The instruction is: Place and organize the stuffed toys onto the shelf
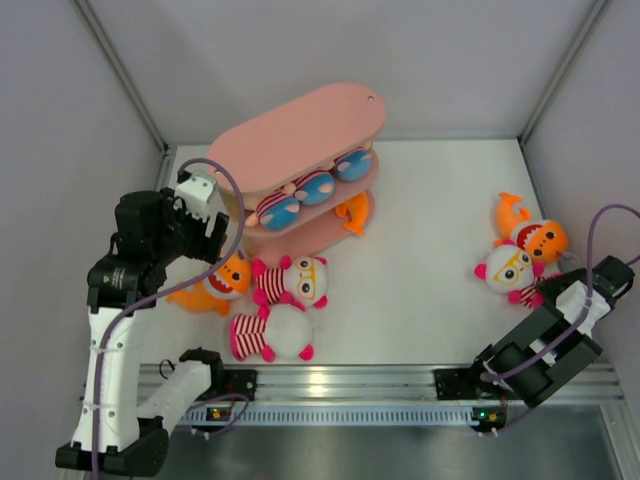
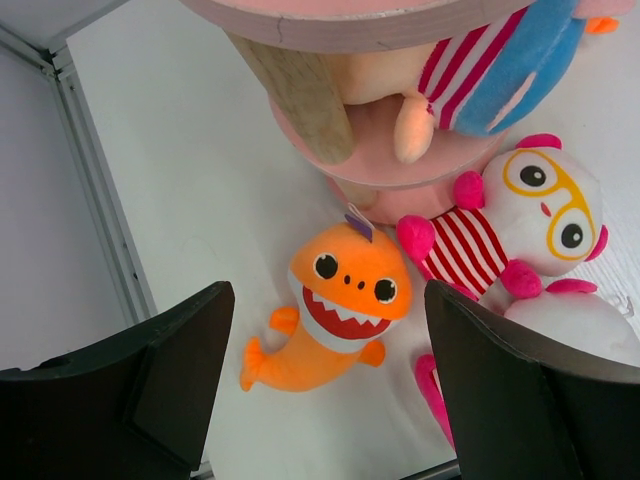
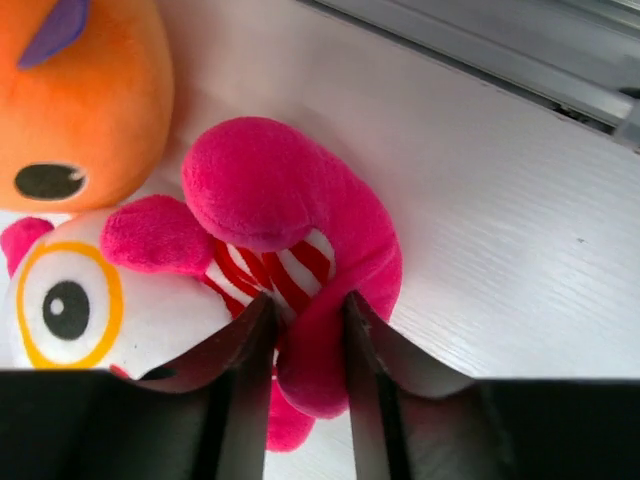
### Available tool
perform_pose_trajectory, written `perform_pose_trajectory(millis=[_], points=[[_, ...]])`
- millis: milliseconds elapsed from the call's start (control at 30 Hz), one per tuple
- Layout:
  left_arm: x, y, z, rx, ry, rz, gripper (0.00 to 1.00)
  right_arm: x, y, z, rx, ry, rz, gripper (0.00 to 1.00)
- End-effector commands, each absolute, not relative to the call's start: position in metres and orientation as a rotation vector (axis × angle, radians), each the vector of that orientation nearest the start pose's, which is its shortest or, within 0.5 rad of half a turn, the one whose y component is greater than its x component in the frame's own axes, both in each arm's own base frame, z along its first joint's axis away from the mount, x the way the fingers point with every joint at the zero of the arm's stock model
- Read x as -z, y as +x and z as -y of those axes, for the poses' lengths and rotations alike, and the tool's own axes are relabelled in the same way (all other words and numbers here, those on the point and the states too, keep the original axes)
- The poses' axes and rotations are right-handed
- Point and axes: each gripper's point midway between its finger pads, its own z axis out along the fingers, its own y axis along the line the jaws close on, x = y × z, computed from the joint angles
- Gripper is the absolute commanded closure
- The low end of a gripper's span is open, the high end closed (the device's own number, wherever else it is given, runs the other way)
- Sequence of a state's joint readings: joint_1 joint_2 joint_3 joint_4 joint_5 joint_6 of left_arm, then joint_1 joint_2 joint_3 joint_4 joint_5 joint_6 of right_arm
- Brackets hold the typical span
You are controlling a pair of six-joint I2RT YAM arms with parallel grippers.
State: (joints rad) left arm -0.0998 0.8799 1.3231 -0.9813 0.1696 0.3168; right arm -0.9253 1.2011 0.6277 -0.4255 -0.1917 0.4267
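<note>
Top: R claw (image 1: 560, 292) down on doll (image 1: 510, 268) at far right, well apart from shelf (image 1: 300, 130), so a long carry; L claw (image 1: 215, 245) over L fish (image 1: 215, 285) near shelf base. L wrist: L claw (image 2: 327, 295) wide, empty; L fish (image 2: 345, 275) below, betw. jaws, untouched. R wrist: R claw (image 3: 308, 305) narrow, pinching doll (image 3: 290, 200) by a thin fold of pink body; plush may slip out on lift, or drag R fish (image 3: 80, 90) lying against it.
</note>
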Motion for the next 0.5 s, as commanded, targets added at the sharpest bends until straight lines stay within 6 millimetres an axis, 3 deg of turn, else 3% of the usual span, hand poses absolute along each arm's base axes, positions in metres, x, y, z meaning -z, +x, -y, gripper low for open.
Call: perform_pose_trajectory(millis=[0, 33, 100, 233, 267, 333, 367, 400, 433, 467], points=[[-0.333, 0.240, 0.038, 0.018, 0.520, -1.988, 0.17, -0.064, 0.216, 0.168, -0.176, 1.421, -1.999, 0.71], [-0.334, 0.241, 0.038, 0.019, 0.518, -1.986, 0.17, -0.067, 0.217, 0.164, -0.193, 1.420, -1.989, 0.77], [-0.336, 0.241, 0.037, 0.015, 0.512, -1.982, 0.17, -0.079, 0.222, 0.150, -0.221, 1.366, -1.992, 1.00], [-0.336, 0.241, 0.034, -0.001, 0.498, -1.987, 0.17, -0.111, 0.239, 0.116, -0.300, 1.237, -2.017, 1.00], [-0.336, 0.240, 0.033, -0.009, 0.496, -1.986, 0.17, -0.132, 0.250, 0.102, -0.333, 1.141, -2.016, 1.00], [-0.336, 0.240, 0.030, -0.029, 0.486, -1.990, 0.16, -0.152, 0.255, 0.078, -0.425, 1.097, -2.010, 1.00], [-0.335, 0.240, 0.029, -0.034, 0.485, -1.992, 0.16, -0.179, 0.261, 0.068, -0.453, 1.029, -1.972, 1.00], [-0.335, 0.239, 0.029, -0.034, 0.485, -1.991, 0.16, -0.193, 0.263, 0.062, -0.476, 1.013, -1.947, 1.00], [-0.334, 0.238, 0.028, -0.038, 0.485, -1.992, 0.16, -0.224, 0.266, 0.057, -0.503, 0.995, -1.883, 1.00], [-0.334, 0.238, 0.028, -0.038, 0.485, -1.994, 0.16, -0.239, 0.266, 0.054, -0.522, 0.997, -1.852, 1.00]])
